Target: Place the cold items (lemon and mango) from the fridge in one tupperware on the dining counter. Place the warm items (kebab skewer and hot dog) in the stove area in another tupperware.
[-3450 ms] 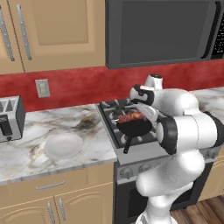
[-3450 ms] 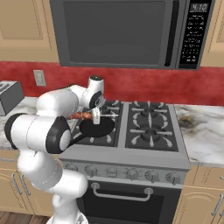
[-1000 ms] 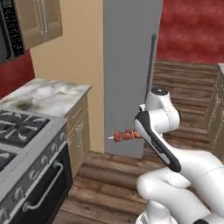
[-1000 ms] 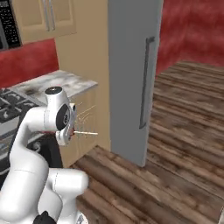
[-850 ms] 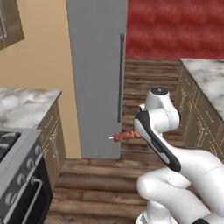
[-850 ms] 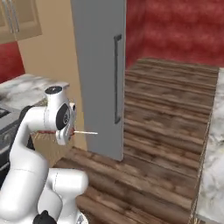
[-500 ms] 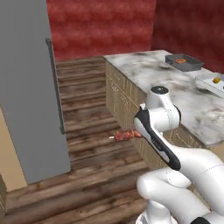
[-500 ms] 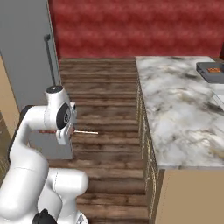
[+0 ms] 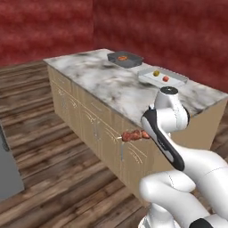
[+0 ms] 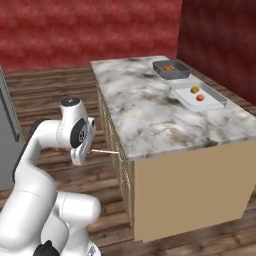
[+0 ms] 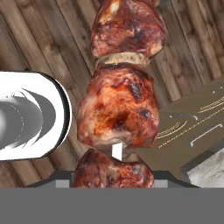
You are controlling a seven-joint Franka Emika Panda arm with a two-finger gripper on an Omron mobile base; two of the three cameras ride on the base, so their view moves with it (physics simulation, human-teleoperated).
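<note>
Gripper (image 9: pixel 143 133) is pinched on the kebab (image 9: pixel 132 135), tucked close in front of the arm, beside the counter (image 9: pixel 111 87) and above countertop height. The fingers themselves show only at the bottom edge of the hand view, so the clamp is my read from the skewer staying put in mid-air. Skewer's long axis is roughly level, sticking out sideways from the hand; in the right base view its bare stick (image 10: pixel 102 151) points toward the cabinet face. Kebab close up (image 11: pixel 119 109): browned, glossy meat chunks with charred spots, a pale slice between two of them, a white stick showing below the middle chunk. Two tupperwares sit on the counter's far end: dark one (image 9: pixel 125 59) with something reddish inside, white one (image 9: pixel 162 77) in front of it holding two small round items, one yellow, one orange-red. Both lie forward from the hand, well apart from it. My take: the white one has the cold fruit, so the kebab goes to the dark one. Hand must reach across the countertop. Watch the long skewer clearing the counter edge.
</note>
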